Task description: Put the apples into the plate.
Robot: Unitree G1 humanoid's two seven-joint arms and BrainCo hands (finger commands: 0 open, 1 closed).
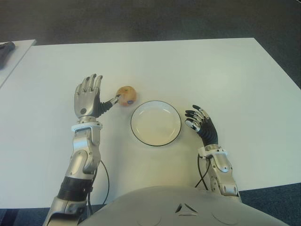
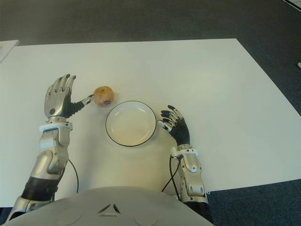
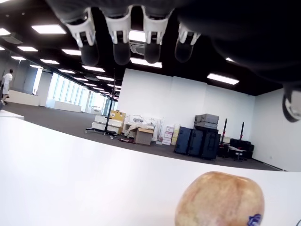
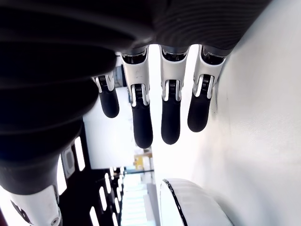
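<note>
The right hand (image 1: 200, 123) showed just right of the empty plate (image 1: 155, 136), fingers loosely spread, holding nothing. Farther out, the left hand (image 1: 88, 100) was spread wide, its thumb above the edge of the apple (image 1: 126, 95) on the table (image 1: 197, 70).

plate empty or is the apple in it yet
Empty. The plate shows only its bare inside; the apple sits on the table beside it, at the left hand.

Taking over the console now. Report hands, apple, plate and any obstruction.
Left hand open beside the apple, thumb at it, no grasp. Right hand open, right of the plate. Apple on the table, plate empty. Nothing between them.
</note>
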